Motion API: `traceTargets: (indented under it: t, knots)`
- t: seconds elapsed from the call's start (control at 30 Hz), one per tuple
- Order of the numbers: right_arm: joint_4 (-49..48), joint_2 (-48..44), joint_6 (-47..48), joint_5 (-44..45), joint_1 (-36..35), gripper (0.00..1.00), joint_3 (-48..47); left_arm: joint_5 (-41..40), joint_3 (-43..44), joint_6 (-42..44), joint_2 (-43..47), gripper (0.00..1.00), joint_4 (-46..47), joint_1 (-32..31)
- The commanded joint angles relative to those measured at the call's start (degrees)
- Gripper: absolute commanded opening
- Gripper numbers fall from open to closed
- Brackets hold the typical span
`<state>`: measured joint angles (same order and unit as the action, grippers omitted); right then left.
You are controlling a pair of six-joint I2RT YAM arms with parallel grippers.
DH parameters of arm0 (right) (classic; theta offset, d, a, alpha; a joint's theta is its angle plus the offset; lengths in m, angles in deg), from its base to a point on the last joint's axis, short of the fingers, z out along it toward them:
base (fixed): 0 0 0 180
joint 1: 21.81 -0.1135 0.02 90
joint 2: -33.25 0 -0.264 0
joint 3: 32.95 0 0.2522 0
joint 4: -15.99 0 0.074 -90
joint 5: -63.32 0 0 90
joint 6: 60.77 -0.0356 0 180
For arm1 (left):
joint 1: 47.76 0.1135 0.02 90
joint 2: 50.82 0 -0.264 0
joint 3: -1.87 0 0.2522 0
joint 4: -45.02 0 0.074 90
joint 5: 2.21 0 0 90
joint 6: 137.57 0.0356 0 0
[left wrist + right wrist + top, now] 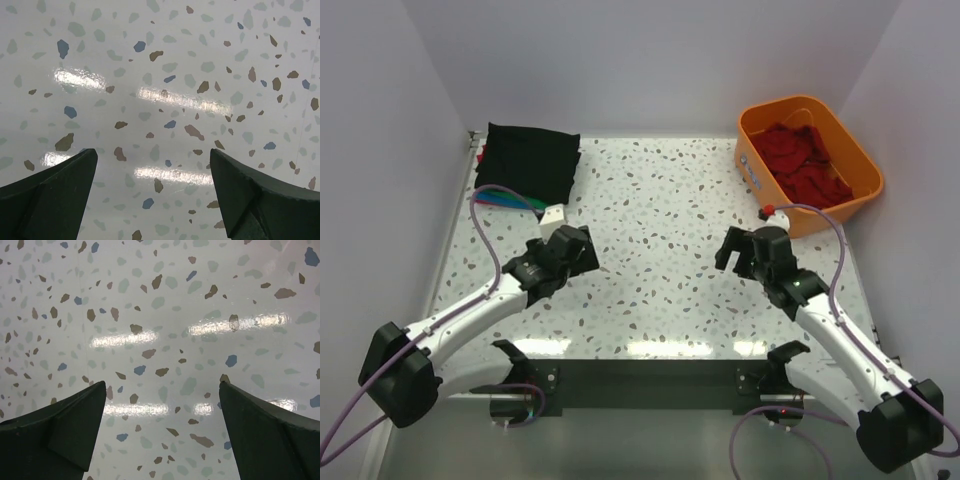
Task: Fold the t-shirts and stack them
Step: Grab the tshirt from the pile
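Note:
A folded black t-shirt (528, 160) lies at the table's back left on top of a stack; teal and blue edges (505, 199) show under its near side. A crumpled dark red t-shirt (805, 163) lies in the orange basket (861, 159) at the back right. My left gripper (582, 249) is open and empty over the speckled table, near the stack's near right corner. In the left wrist view its fingers (50, 197) frame bare table. My right gripper (732, 251) is open and empty, near the basket's near left corner. Its fingers (267, 432) also frame bare table.
White walls close the table at the back and both sides. A small red and white fitting (767, 212) sits on top of my right gripper's wrist. Both arm bases stand at the near edge, with purple cables looping beside them.

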<state>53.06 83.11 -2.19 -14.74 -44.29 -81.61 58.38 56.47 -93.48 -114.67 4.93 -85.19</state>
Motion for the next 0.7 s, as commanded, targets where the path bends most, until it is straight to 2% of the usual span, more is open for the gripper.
traceTargets:
  t: [0.0, 0.07, 0.17, 0.2, 0.27, 0.3, 0.37, 0.4, 0.5, 0.67]
  knots:
    - [-6.17, 0.40, 0.22, -3.33, 0.07, 0.99, 0.18, -1.09, -1.55, -0.67, 3.38, 1.00, 2.33, -0.01]
    - [-7.22, 2.59, 0.39, -2.90, 0.07, 0.99, -2.19, -0.65, -1.73, -0.41, 3.82, 1.00, 2.77, -0.10]
    - [-3.29, 9.16, 1.98, 8.14, 0.50, 0.99, -12.09, -0.21, -1.73, -0.32, 4.26, 1.00, 2.77, -0.01]
    - [0.99, 11.37, 2.93, 11.31, 2.60, 0.99, -19.70, -0.12, -1.82, -0.41, 4.35, 1.00, 2.77, -0.01]
    - [5.41, 16.55, 3.47, 8.82, 7.42, 0.99, -27.99, 0.58, -1.82, -0.41, 4.35, 1.00, 2.77, -0.10]
    - [7.87, 21.45, 2.95, 6.62, 13.45, 0.99, -35.08, 0.67, -1.90, -0.49, 4.44, 1.00, 2.86, -0.10]
    - [9.81, 26.75, 2.85, 4.76, 17.80, 0.99, -41.71, 1.19, -2.08, -0.58, 4.44, 1.00, 3.03, -0.01]
    - [11.74, 32.08, 4.33, 4.84, 20.69, 0.99, -48.27, 1.20, -2.17, -0.58, 4.70, 1.00, 3.38, -0.10]
    - [16.30, 40.37, 6.89, 7.73, 24.83, 0.99, -60.76, 2.60, -2.43, 0.46, 5.23, 1.00, 4.26, -0.01]
    - [20.19, 58.65, 7.25, 9.41, 29.24, 0.98, -75.03, 1.37, -2.17, 0.38, 5.32, 1.00, 3.57, -0.10]
